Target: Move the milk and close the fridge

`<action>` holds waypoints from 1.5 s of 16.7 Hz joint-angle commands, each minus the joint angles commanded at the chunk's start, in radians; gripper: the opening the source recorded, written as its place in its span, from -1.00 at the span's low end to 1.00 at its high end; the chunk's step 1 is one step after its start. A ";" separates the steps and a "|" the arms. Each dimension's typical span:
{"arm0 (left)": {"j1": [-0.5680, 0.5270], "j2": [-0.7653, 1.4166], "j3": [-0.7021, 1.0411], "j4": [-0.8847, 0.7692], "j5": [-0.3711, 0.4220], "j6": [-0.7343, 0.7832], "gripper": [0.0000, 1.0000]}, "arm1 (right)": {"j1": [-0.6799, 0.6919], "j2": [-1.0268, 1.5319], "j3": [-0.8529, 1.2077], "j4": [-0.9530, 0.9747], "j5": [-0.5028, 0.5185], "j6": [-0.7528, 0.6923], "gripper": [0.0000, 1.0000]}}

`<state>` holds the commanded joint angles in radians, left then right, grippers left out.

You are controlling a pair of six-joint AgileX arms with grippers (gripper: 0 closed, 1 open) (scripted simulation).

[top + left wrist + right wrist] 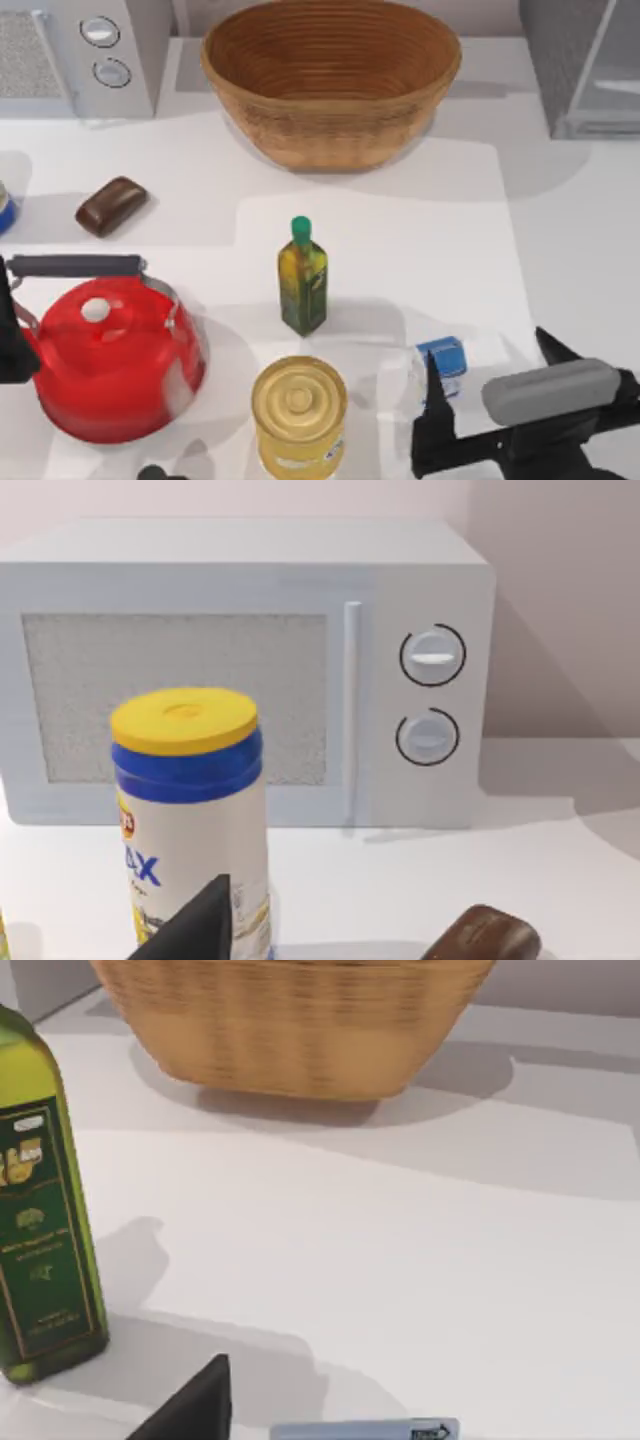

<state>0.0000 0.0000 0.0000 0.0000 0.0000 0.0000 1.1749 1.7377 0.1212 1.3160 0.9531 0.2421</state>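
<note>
White tabletop, crowded: the milk (443,357) stands right of the yellow can (299,412), at the right gripper (490,385)'s left finger, not yet clasped. Behind it, far right, the fridge (585,60) seemingly awaits closing. Nothing looks finished.

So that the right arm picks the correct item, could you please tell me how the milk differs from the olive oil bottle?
The milk is a small, low white carton with a blue top; the olive oil bottle is taller, slim, dark green-yellow glass with a green cap. The milk sits right next to the right gripper, at the table's front right; the olive oil bottle stands mid-table, away from it. Both stand upright on the white table.
</note>
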 joint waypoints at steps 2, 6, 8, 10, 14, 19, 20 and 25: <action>0.000 0.000 0.000 0.000 0.000 0.000 1.00 | 0.025 0.115 0.012 0.070 -0.004 0.028 1.00; 0.000 0.000 0.000 0.000 0.000 0.000 1.00 | 0.048 0.221 0.024 0.140 -0.010 0.057 1.00; 0.000 0.000 0.000 0.000 0.000 0.000 1.00 | 0.049 0.222 0.024 0.140 -0.010 0.057 1.00; 0.000 0.000 0.000 0.000 0.000 0.000 1.00 | 0.044 0.219 0.020 0.138 -0.010 0.056 1.00; 0.000 0.000 0.000 0.000 0.000 0.000 1.00 | 0.011 0.247 0.011 0.196 -0.046 0.037 1.00; 0.000 0.000 0.000 0.000 0.000 0.000 1.00 | -0.077 0.303 0.080 0.219 -0.127 -0.006 1.00; 0.000 0.000 0.000 0.000 0.000 0.000 1.00 | -0.092 0.314 0.104 0.211 -0.141 -0.013 1.00; 0.000 0.000 0.000 0.000 0.000 0.000 1.00 | -0.104 0.326 0.124 0.204 -0.153 -0.018 1.00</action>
<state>0.0000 0.0000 0.0000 0.0000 0.0000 0.0000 1.0708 2.0637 0.2448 1.5200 0.7999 0.2242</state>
